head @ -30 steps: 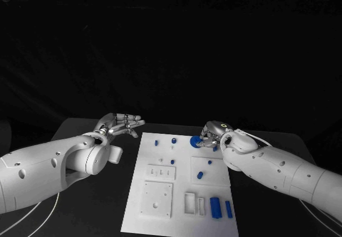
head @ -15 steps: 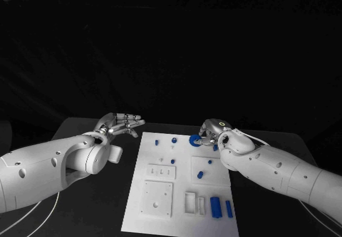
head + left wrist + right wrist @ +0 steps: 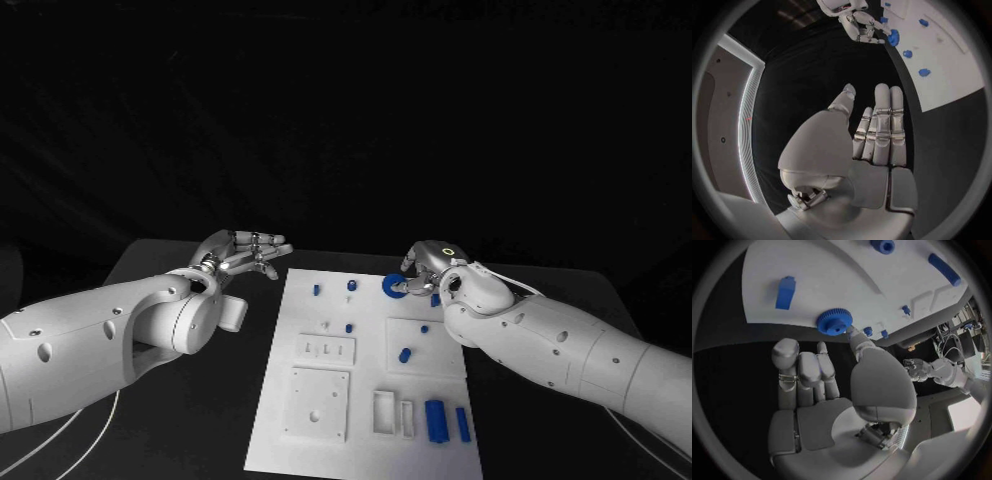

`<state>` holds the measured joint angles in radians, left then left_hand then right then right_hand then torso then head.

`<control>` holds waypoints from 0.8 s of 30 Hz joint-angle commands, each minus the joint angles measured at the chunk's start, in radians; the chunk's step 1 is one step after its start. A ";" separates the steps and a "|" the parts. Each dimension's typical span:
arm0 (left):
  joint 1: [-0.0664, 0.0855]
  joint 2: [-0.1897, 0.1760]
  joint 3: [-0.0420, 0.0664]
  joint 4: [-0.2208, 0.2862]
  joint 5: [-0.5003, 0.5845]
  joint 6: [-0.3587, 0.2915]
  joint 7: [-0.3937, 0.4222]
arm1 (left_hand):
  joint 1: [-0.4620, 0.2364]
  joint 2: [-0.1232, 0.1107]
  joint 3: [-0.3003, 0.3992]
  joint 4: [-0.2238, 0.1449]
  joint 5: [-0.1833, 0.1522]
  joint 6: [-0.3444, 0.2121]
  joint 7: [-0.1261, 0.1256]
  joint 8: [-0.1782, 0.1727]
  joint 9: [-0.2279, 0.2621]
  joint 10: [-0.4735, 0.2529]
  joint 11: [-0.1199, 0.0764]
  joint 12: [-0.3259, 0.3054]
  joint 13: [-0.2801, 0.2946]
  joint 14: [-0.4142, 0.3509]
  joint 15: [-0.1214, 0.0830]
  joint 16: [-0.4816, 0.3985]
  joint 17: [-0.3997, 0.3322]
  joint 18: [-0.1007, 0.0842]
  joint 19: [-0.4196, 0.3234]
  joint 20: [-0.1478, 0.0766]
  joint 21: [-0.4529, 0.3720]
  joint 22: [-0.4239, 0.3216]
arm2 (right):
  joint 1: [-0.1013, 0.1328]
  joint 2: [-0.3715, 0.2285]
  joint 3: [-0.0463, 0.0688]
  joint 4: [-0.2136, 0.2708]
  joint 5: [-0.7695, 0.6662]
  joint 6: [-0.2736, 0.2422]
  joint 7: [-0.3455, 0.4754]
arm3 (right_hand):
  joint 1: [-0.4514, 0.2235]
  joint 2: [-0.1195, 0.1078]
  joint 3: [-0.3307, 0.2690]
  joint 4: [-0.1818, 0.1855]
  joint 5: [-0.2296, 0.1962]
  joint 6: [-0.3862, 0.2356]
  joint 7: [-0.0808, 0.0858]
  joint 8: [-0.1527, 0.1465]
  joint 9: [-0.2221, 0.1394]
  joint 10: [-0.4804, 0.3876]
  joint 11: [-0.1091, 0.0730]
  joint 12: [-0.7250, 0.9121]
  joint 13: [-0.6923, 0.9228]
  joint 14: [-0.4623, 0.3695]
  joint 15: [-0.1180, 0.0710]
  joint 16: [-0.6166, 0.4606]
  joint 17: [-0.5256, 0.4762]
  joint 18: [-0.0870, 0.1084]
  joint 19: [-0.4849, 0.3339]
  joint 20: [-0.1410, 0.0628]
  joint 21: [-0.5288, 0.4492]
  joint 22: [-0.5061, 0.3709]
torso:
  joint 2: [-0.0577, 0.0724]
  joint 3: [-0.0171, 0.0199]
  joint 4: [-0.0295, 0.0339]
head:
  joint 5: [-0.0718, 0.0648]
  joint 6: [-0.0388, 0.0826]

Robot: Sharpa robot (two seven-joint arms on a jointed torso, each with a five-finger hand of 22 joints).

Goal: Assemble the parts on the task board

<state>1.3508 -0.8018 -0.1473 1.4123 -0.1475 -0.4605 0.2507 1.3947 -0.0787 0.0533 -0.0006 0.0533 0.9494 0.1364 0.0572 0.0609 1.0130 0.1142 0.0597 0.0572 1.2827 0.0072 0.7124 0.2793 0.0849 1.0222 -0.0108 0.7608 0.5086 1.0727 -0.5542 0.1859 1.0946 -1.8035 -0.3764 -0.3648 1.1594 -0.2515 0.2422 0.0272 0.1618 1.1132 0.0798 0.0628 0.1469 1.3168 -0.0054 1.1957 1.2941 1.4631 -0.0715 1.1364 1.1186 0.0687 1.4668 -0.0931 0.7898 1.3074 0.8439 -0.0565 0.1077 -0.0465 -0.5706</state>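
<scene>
Toothed blue gear (image 3: 834,322) at silver fingers (image 3: 856,338)

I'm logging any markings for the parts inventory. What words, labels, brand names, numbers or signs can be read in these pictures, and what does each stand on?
None can be read.
The task board and the blue parts, such as the gear, show no print.
Neither the left hand nor the right hand shows lettering.

You see a matt white plastic task board (image 3: 368,380) on a matt black bench (image 3: 188,400). The blue gear (image 3: 834,322) looks like matt plastic. Each hand (image 3: 873,135) looks like brushed silver metal.
</scene>
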 commanded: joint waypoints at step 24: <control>0.001 0.010 0.001 -0.003 -0.004 0.019 0.001 | -0.005 0.007 0.004 0.004 0.002 -0.009 0.002 0.003 0.001 -0.006 -0.003 0.001 0.001 -0.001 -0.002 0.006 0.001 0.006 -0.001 0.000 0.002 0.002 | -0.002 0.039 -0.021 -0.049 0.021 0.039 0.039 | 0.009 0.014 0.064 -0.025 0.056 0.019 -0.004 0.000 -0.006 0.000 -0.005 0.007 0.004 -0.004 0.001 0.000 0.009 0.005 0.052 0.001 0.003 0.094 | 0.001 -0.0001 0.0007 | -0.001 -0.005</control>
<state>1.3507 -0.7949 -0.1474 1.4076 -0.1477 -0.4571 0.2483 1.3947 -0.0787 0.0533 -0.0006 0.0533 0.9463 0.1397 0.0572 0.0609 1.0130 0.1142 0.0597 0.0572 1.2827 0.0073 0.7124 0.2791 0.0849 1.0222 -0.0107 0.7608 0.5098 1.0734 -0.5170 0.1673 1.0473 -1.7908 -0.3592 -0.3430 1.1675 -0.2434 0.3052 0.0027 0.2143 1.1263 0.0749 0.0625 0.1418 1.3169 -0.0053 1.1967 1.2967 1.4630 -0.0714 1.1364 1.1266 0.0688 1.4668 -0.0930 0.7898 1.3074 0.8452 -0.0568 0.1083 -0.0470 -0.5751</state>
